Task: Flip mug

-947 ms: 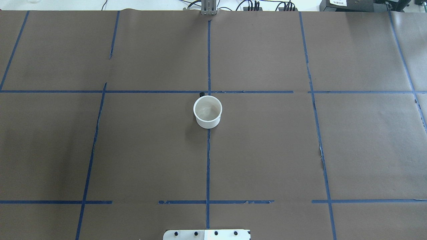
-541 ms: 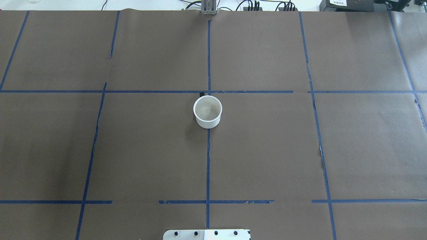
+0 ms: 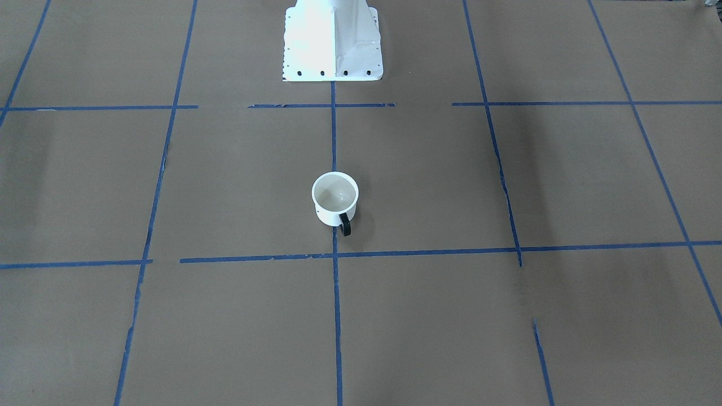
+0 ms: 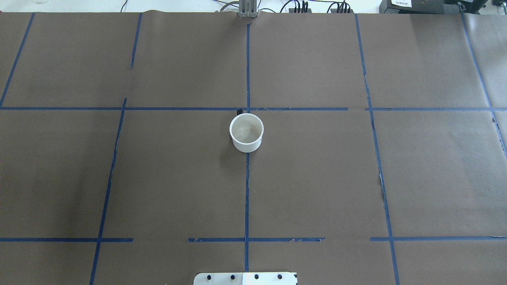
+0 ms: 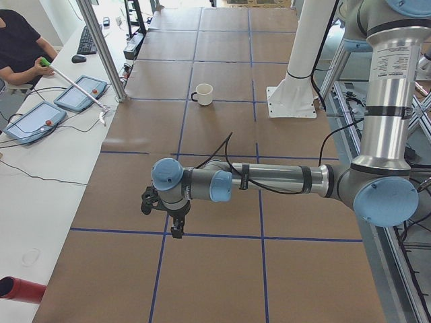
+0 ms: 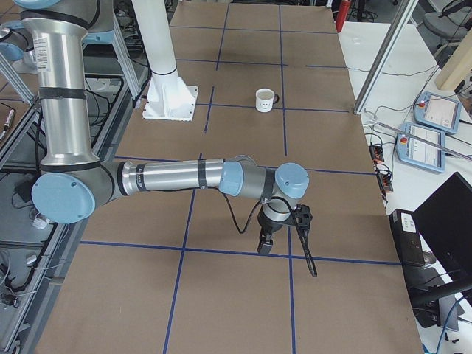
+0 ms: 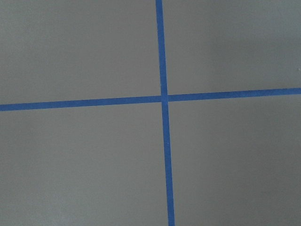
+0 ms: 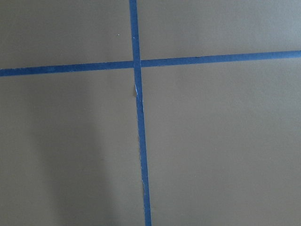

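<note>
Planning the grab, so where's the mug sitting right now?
In the overhead view the mug stands upright mid-table on the central blue tape line, just robot-side of a crossing, its handle pointing away from the robot.

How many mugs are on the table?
1. The mug stands upright, mouth up, near the middle of the table. No other shows in any view, and nothing there could hide one.
</note>
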